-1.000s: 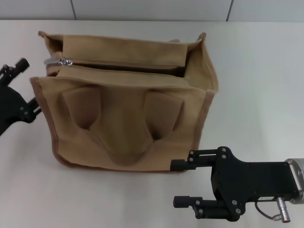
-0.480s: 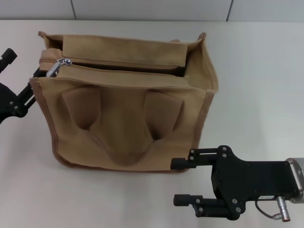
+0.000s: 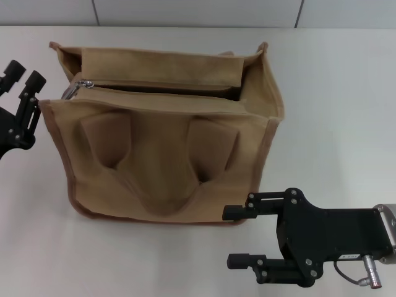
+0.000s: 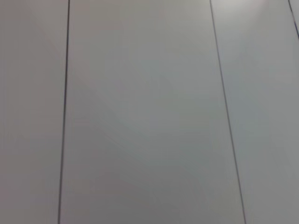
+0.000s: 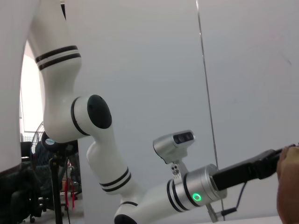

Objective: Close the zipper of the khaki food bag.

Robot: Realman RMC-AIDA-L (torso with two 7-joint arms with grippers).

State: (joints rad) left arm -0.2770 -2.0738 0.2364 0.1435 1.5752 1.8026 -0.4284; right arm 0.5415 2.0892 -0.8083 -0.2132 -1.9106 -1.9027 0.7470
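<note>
The khaki food bag [image 3: 167, 142] stands in the middle of the white table, handles folded over its front. Its zipper [image 3: 167, 85] is open, with a dark gap along the top panel. The silver slider [image 3: 85, 83] sits at the bag's left end, and the pull tab [image 3: 72, 91] lies down beside it. My left gripper [image 3: 23, 75] is open and empty, just left of the bag's left end and apart from it. My right gripper [image 3: 231, 237] is open and empty, low in front of the bag's right front corner. The left wrist view shows only wall panels.
The white table [image 3: 334, 124] stretches to the right of the bag. A grey panelled wall [image 3: 198, 12] lies behind the table. The right wrist view shows the white left arm [image 5: 140, 196] and a tan edge of the bag [image 5: 288, 186].
My left gripper went in to the bag's left end, where the pull tab stood lifted, then drew back to the left. The tab lies down again. The slider and right arm stayed.
</note>
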